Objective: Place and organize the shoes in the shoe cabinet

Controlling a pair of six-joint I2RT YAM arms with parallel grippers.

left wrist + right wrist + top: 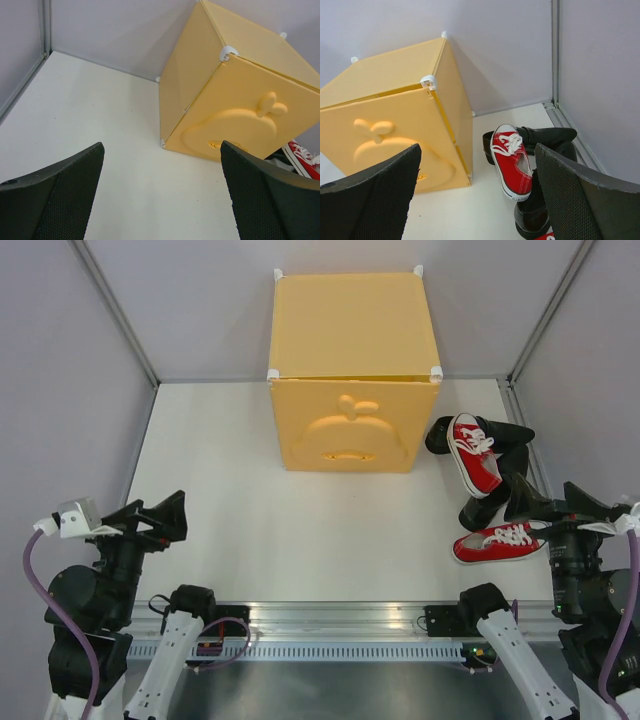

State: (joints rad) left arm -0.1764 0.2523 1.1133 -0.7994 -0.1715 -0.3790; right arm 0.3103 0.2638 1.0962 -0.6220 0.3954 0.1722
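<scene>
The yellow-orange shoe cabinet (348,370) stands at the back middle of the table, its apple-embossed door (348,435) shut. To its right the shoes lie in a heap: one red sneaker (474,452) rests tilted across a black dress shoe (508,433), a second black shoe (492,502) lies below it, and the other red sneaker (497,542) lies flat nearest me. My right gripper (560,505) hovers open just right of the heap, looking at the tilted sneaker (512,162) and the cabinet (385,130). My left gripper (160,515) is open and empty at the near left, facing the cabinet (240,115).
Grey walls with metal corner posts (115,310) close in the white table (250,530) on the left, back and right. A metal rail (330,618) runs along the near edge between the arm bases. The shoe heap lies close to the right wall (600,90).
</scene>
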